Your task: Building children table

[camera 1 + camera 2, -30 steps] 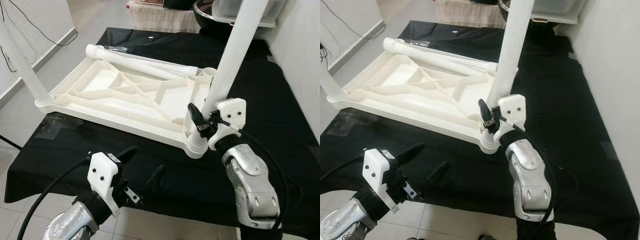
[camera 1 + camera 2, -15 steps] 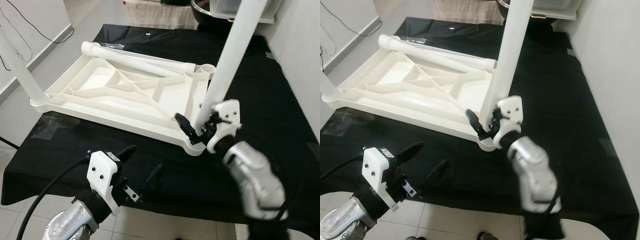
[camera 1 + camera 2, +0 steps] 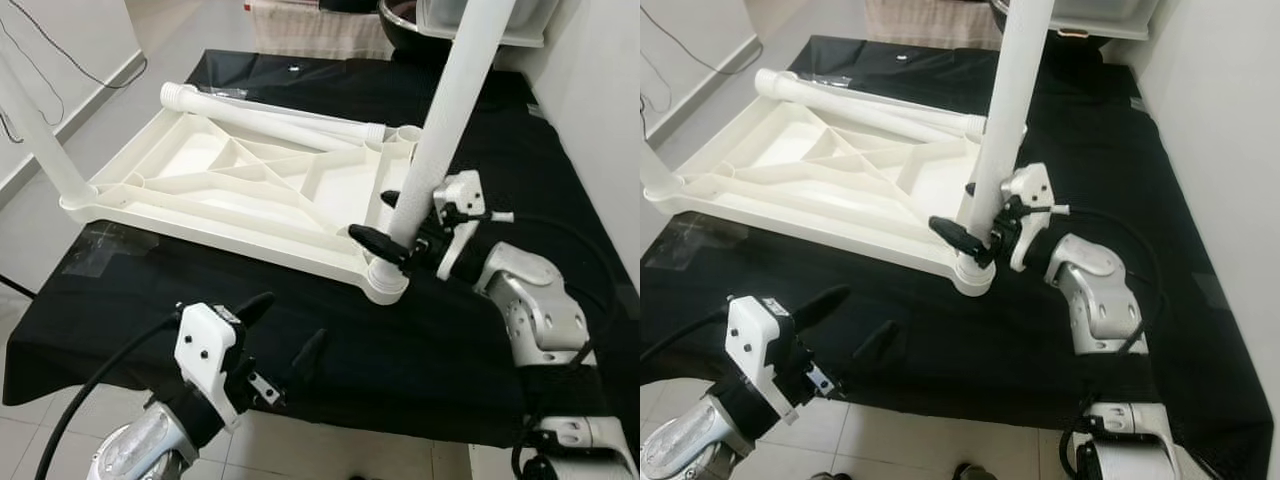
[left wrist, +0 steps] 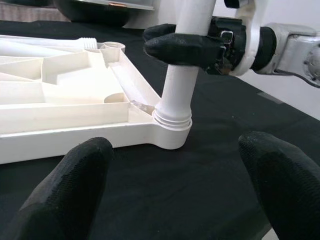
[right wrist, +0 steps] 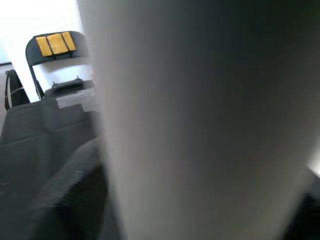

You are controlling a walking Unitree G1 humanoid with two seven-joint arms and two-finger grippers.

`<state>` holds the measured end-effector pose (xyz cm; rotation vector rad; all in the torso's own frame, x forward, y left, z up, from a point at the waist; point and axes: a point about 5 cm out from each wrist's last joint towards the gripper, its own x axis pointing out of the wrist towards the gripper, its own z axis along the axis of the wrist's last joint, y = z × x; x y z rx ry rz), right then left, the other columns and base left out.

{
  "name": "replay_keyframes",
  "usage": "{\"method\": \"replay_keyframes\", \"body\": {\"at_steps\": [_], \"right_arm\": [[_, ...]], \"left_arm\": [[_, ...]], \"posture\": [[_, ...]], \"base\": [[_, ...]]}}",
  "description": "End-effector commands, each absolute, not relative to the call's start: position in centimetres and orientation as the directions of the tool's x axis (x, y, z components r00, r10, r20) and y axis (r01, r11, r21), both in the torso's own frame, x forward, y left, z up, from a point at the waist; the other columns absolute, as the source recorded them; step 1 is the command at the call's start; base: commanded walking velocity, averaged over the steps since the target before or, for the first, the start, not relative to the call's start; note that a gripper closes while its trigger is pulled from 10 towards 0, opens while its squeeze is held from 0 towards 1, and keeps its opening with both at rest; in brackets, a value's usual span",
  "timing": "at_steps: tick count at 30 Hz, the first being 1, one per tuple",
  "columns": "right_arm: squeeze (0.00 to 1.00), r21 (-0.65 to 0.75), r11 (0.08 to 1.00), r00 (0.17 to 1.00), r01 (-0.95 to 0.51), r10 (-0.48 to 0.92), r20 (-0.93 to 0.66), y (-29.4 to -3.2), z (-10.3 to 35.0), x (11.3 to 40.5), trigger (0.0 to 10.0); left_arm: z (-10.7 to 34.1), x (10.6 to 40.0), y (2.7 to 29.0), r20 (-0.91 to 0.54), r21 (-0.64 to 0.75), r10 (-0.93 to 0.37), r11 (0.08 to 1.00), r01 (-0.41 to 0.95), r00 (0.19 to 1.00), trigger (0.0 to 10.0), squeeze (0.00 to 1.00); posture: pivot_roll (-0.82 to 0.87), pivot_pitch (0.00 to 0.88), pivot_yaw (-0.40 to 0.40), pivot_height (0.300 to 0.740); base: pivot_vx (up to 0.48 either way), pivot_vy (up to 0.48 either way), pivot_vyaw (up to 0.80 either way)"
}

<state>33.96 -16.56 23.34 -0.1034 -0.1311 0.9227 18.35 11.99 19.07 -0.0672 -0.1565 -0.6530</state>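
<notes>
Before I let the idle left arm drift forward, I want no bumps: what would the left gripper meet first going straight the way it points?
Probably the corner socket of the tabletop, where the upright leg stands, held by the right gripper. The left gripper hangs open short of it; depth is uncertain.

light: bright, even daylight-like room light in both eye views, no hard shadows
glare: soft sheen on the black worktop [image 3: 300, 75] at its far end
contrast: white plastic near washed out against the dark cloth
focus, left wrist view: near fingertips [image 4: 70, 185] soft, the middle sharp
focus, right wrist view: dim, wholly blurred; white leg [image 5: 200, 120] too close to resolve
</notes>
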Motion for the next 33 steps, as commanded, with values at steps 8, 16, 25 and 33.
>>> {"method": "replay_keyframes", "body": {"at_steps": [8, 16, 25, 33], "right_arm": [[0.00, -0.146, 0.500, 0.501, -0.854, 0.865, 0.031, -18.2, 23.3, 34.8, 0.0], [0.00, -0.085, 0.542, 0.540, -0.836, 0.840, 0.051, -18.9, 21.8, 33.0, 0.0], [0.00, -0.118, 0.974, 0.977, -0.196, 0.183, -0.112, -14.6, 14.8, 28.7, 0.0], [0.00, -0.131, 0.963, 0.972, -0.235, 0.229, -0.057, -13.5, 16.5, 30.7, 0.0]], "left_arm": [[19.2, 18.0, 11.9, 0.163, -0.015, -0.609, 0.785, 0.619, 0.777, 10.0, 0.00], [19.1, 18.0, 11.9, 0.162, -0.018, -0.608, 0.786, 0.618, 0.777, 10.0, 0.00], [19.1, 18.1, 12.0, 0.168, -0.025, -0.609, 0.783, 0.621, 0.775, 10.0, 0.00], [19.1, 18.2, 11.9, 0.173, -0.029, -0.608, 0.783, 0.621, 0.775, 10.0, 0.00]], "posture": [[0.15, 0.234, -0.063, 0.740], [0.13, 0.211, -0.074, 0.740], [0.13, 0.194, -0.072, 0.740], [0.13, 0.202, -0.080, 0.740]], "base": [[0.000, 0.000, 0.00], [0.000, 0.000, 0.00], [0.000, 0.000, 0.00], [0.000, 0.000, 0.00]]}}
